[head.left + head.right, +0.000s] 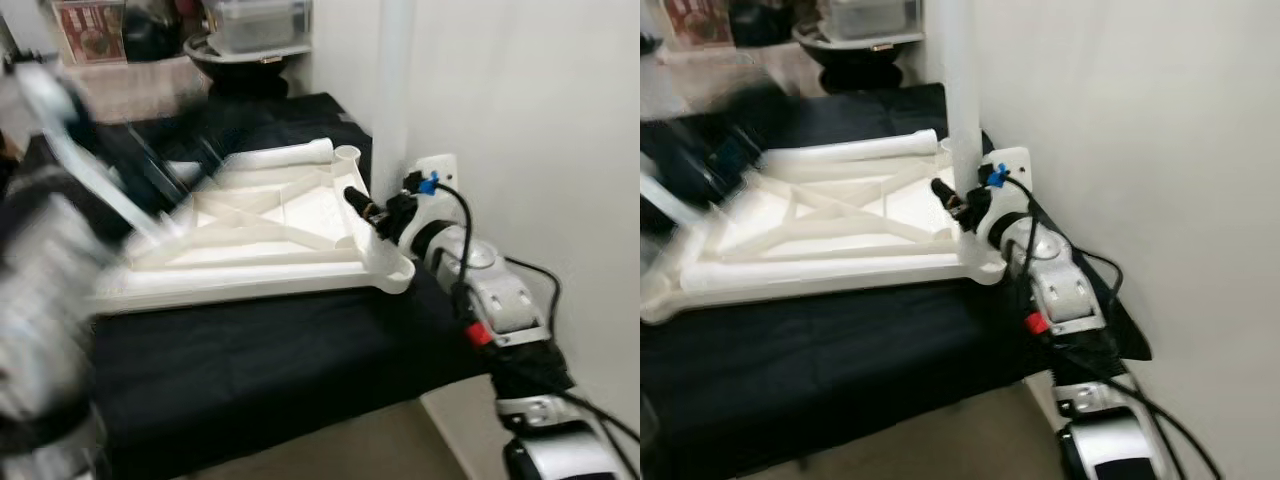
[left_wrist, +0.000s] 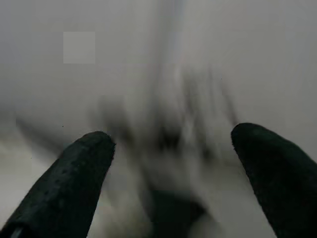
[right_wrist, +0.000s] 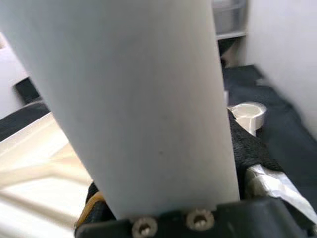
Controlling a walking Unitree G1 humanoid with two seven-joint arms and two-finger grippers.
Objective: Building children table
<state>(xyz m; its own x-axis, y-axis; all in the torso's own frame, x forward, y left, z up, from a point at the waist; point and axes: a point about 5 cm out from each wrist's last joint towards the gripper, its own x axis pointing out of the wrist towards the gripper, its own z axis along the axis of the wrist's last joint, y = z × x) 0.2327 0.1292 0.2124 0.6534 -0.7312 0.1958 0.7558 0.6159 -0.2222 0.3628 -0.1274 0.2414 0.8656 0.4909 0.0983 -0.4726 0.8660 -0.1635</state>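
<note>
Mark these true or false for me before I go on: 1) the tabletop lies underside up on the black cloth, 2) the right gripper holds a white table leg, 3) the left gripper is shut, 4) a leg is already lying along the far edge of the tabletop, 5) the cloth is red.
1) True: the tabletop shows its ribbed underside, on the black cloth.
2) True: the right gripper is shut on the upright white leg.
3) False: the left gripper has its fingers apart; its arm is blurred.
4) True: a loose leg lies there.
5) False: it is black.
</note>
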